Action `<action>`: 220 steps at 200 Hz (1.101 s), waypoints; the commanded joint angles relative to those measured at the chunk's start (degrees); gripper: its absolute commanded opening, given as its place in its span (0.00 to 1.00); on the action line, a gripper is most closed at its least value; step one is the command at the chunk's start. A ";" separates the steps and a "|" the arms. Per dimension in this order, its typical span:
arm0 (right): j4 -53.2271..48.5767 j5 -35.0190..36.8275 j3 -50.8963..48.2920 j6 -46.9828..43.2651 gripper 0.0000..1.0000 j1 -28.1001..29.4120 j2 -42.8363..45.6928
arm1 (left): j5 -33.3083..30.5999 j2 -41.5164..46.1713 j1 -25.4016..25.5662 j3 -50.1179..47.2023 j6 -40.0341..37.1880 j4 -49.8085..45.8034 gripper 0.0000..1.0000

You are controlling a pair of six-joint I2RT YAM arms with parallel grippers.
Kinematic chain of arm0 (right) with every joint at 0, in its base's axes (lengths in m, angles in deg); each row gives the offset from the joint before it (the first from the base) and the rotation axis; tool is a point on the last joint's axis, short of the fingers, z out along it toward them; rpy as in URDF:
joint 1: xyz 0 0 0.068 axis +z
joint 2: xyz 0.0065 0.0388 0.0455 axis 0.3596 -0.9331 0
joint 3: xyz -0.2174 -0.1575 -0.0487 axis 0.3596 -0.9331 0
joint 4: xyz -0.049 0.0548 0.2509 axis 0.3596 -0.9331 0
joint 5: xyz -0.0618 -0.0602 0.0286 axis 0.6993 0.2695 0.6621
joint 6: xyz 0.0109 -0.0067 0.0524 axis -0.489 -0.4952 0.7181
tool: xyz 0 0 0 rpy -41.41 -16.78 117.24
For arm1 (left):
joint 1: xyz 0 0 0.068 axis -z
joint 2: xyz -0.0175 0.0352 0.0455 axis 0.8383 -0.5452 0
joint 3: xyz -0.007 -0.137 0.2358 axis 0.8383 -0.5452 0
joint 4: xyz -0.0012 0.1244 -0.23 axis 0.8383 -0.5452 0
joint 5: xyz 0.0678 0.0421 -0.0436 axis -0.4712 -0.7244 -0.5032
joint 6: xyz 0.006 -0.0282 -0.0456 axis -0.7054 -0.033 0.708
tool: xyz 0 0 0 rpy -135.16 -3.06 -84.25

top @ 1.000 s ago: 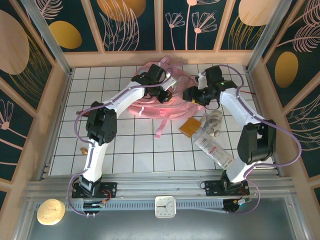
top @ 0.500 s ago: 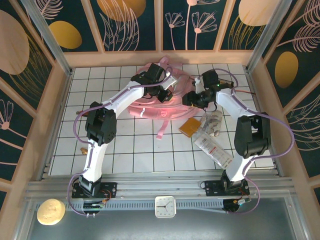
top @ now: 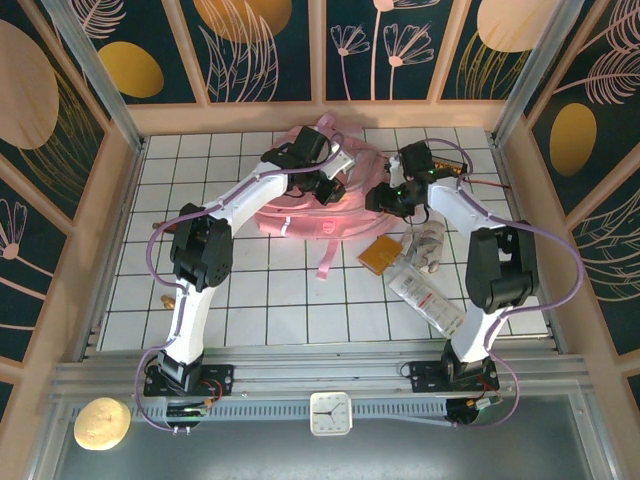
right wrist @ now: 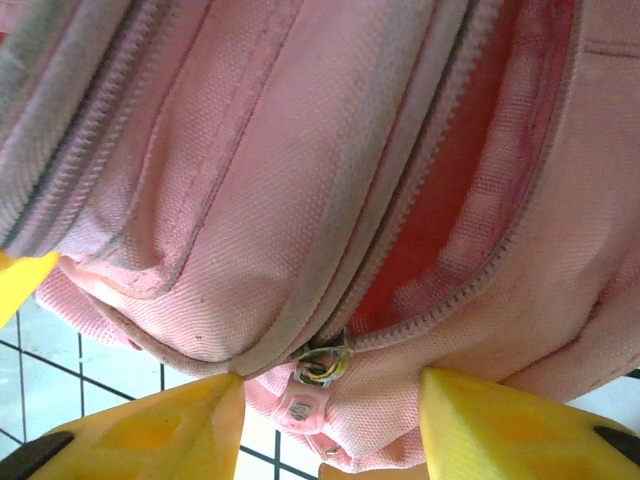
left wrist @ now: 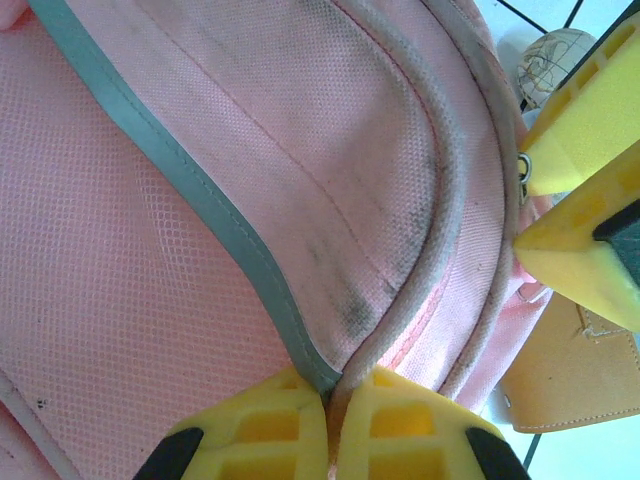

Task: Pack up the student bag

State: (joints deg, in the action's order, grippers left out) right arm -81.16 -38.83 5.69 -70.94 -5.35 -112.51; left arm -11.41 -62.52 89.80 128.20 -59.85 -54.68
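The bag (top: 350, 212) lies at the far middle of the counter (top: 150, 200), its top edge close to the back wall (top: 300, 115). Open tiles spread to its left and along the near rows. To the right there is less room: a tan wallet (top: 381, 253), a long map-printed pouch (top: 430, 245) and a clear pack (top: 425, 297) lie close together between the bag and the right arm.

In all there are two arms, one bag, one wallet, one pouch, one pack, two small brown bits (top: 168, 299) near the left wall, and a dark box with orange and a thin red stick at the far right.

The left end effector (left wrist: 333, 395) is closed, pinching the bag's fabric where a grey strip (left wrist: 170, 165) meets the piped seam. The right end effector (right wrist: 330, 400) is at the bag's right end with its fingers apart. They stand on either side of a zip pull (right wrist: 320, 368) without touching it, and the zip beside it is partly open.

Since a second ago the right arm's wrist has swung in toward the bag, its elbow has drawn away from the right wall, and its fingers have narrowed. The left arm has kept its pose and grip.
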 commanded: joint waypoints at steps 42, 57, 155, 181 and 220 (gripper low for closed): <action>5.10 6.10 -0.14 -1.85 0.47 4.19 -1.23 | 7.06 4.48 0.67 1.48 3.73 0.62 0.00; 8.02 5.07 -2.02 -3.25 0.47 4.86 -0.43 | 7.36 4.53 0.62 1.44 3.81 0.67 0.00; 11.07 1.99 -2.95 -3.95 0.15 4.32 -1.74 | 7.45 5.23 0.65 0.30 4.50 0.89 0.00; 7.45 3.95 -2.02 -4.04 0.04 4.36 -0.19 | 5.89 5.16 0.65 0.80 5.46 0.96 0.00; -3.40 6.60 1.65 -5.95 0.00 6.24 1.31 | 2.69 3.36 0.69 3.33 9.17 0.64 0.00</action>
State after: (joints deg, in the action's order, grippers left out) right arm -77.03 -32.99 4.08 -74.65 -1.74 -112.90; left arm -11.83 -61.56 89.23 128.00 -55.80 -55.95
